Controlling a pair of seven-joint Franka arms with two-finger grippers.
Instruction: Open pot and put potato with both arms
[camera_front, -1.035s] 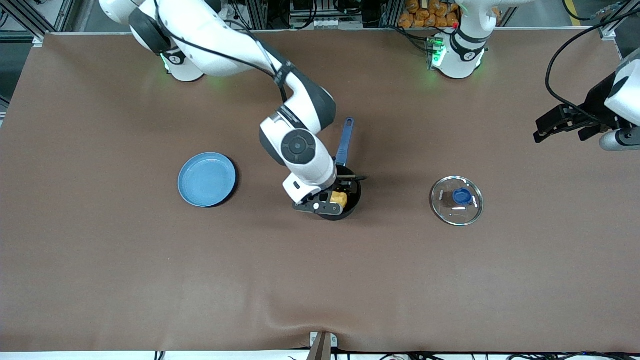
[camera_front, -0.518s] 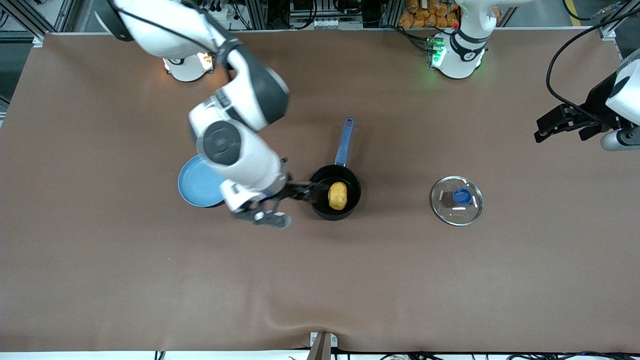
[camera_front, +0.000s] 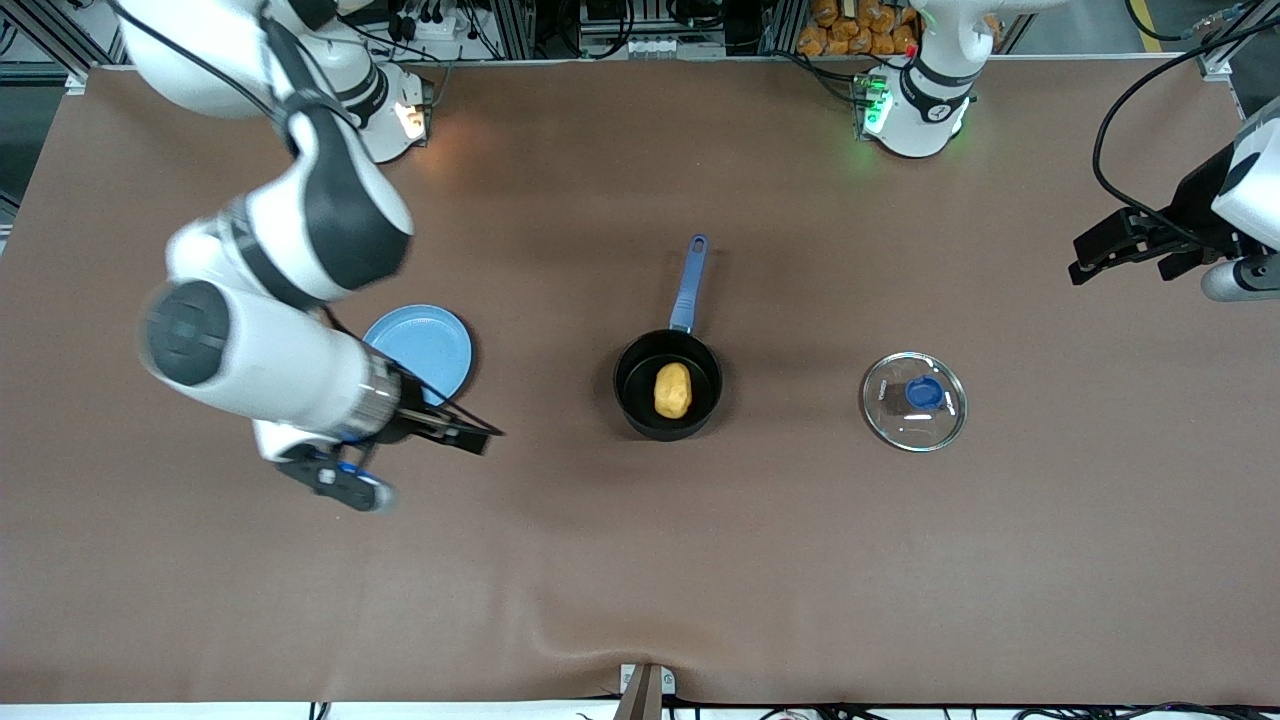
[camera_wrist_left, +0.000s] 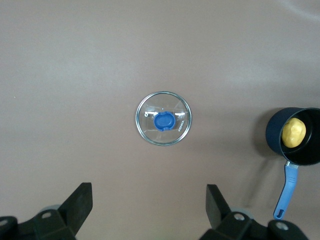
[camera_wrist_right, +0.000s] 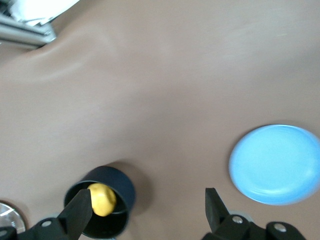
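Note:
The black pot (camera_front: 637, 402) stands mid-table with its lid off, its blue handle (camera_front: 690, 285) pointing toward the robots' bases. The yellow potato (camera_front: 673, 390) lies inside it. The glass lid (camera_front: 914, 401) with the blue knob rests flat on the table toward the left arm's end. My right gripper (camera_front: 472, 437) is open and empty over the table beside the blue plate, apart from the pot. Its wrist view shows the pot (camera_wrist_right: 117, 182) and the potato (camera_wrist_right: 102, 199). My left gripper (camera_front: 1090, 262) is open and empty, waiting at its end of the table, and its wrist view shows the lid (camera_wrist_left: 163, 118).
A flat blue plate (camera_front: 435, 345) lies toward the right arm's end of the table, partly under the right arm. It also shows in the right wrist view (camera_wrist_right: 276, 164). Brown cloth covers the table, with a small wrinkle at its edge nearest the front camera.
My right arm has swung away from the pot toward its own end of the table, leaving the potato in the pot. The left arm has not moved.

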